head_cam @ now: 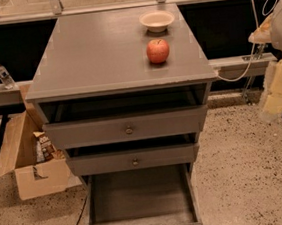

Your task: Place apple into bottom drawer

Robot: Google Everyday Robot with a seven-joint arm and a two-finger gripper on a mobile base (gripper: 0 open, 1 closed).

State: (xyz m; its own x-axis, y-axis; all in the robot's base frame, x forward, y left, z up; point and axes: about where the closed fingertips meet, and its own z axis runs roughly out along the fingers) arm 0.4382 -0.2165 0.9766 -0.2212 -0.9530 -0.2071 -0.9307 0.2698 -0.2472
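The red apple (158,51) with a yellowish blush stands on the grey cabinet top (99,53), right of the middle, just in front of a shallow cream bowl (157,20). The bottom drawer (142,220) is pulled far out toward me; its flat floor shows and holds nothing. My gripper (280,85) is a blurred pale yellowish shape at the right edge of the view, off to the right of the cabinet and well apart from the apple, well above the height of the cabinet top.
The two upper drawers (129,130) with brass knobs stand partly pulled out. An open cardboard box (30,161) sits on the floor at left. A water bottle (1,74) stands on a ledge at left. White cables (255,47) hang at right.
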